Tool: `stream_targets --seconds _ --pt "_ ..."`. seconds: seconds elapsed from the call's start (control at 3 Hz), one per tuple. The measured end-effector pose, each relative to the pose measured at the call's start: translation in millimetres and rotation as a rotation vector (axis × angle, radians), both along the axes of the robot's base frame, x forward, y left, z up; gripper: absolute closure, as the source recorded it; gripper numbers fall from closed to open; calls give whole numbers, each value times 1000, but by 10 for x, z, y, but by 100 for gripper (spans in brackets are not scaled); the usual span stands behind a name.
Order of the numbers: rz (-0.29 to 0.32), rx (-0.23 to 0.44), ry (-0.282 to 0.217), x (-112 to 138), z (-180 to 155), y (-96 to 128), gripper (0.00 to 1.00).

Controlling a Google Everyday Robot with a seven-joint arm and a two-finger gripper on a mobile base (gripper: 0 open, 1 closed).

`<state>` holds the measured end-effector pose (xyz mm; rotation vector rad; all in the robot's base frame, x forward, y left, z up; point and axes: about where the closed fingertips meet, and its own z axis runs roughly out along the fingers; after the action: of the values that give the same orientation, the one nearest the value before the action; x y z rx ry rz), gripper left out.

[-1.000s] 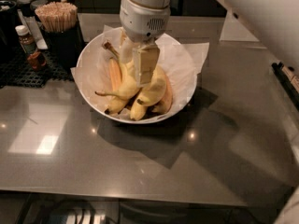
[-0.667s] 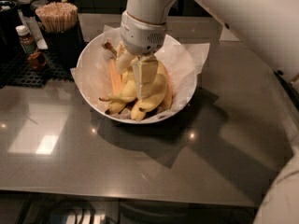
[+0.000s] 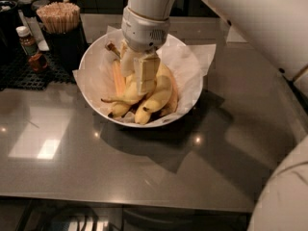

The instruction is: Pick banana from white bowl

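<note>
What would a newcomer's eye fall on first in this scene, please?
The gripper, down in the middle of the white bowl among the bananas. The paper-lined bowl sits on the grey counter, with a dark cup of wooden sticks behind it to the left.

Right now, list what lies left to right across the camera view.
Small white-capped bottle → dark cup of wooden sticks → wide white paper-lined bowl, with the gripper low among its yellow bananas.
</note>
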<state>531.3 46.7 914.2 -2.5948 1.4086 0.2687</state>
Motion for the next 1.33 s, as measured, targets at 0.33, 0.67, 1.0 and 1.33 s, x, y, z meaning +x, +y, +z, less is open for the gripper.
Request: stream_targets --seconds 0.33,0.67,1.0,1.33 --pt "48 3 4 170 2 109 77" --pt "42 23 -20 232 16 169 75" --pt "42 25 -22 236 15 174 51" --pt "42 25 -22 236 15 174 28"
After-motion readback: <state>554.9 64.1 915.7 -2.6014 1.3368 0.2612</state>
